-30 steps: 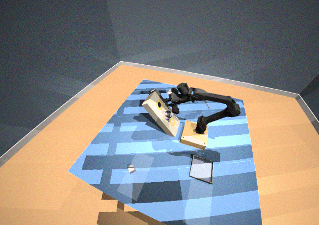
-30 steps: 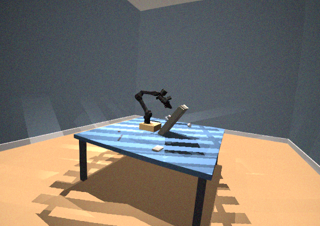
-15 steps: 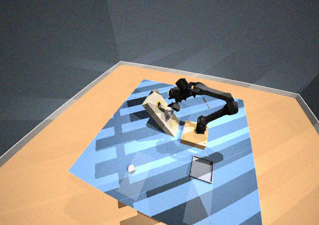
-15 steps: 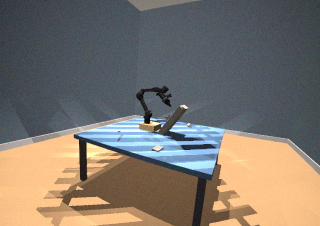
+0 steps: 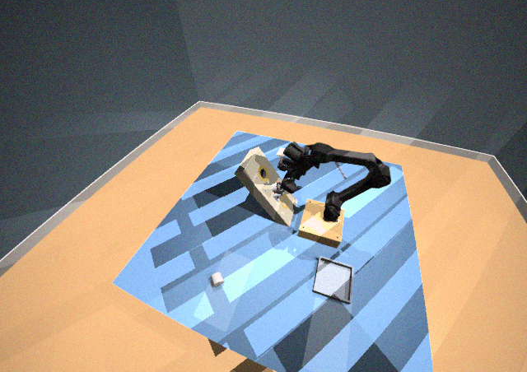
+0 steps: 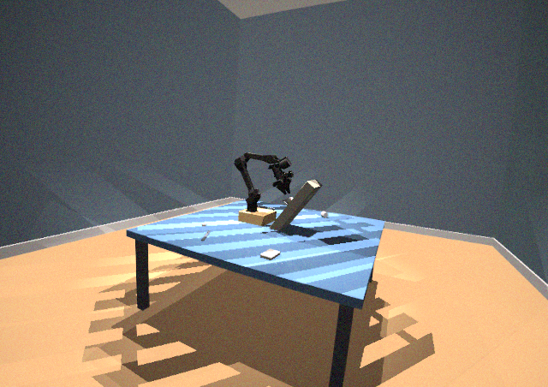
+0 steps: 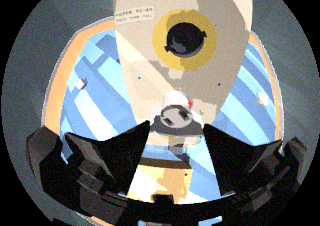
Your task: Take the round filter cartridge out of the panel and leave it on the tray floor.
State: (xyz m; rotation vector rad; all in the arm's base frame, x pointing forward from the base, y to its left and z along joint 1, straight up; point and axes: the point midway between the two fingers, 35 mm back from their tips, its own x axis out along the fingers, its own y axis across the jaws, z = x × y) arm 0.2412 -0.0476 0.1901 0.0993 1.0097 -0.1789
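The service panel is tilted, with an empty dark port inside a yellow ring on its upper face. The white cartridge is out of that port, low in front of the panel face, its slotted end towards the wrist camera. A dark grey curved edge shows around its lower side; what supports it is unclear. My gripper is open, its fingertips on either side of the cartridge in the wrist view; any contact is unclear. The tray holds nothing.
A small white cylinder and a white block lie on opposite sides of the panel. A thin rod lies behind the arm's wooden base. The tray is nearer the top camera than the base.
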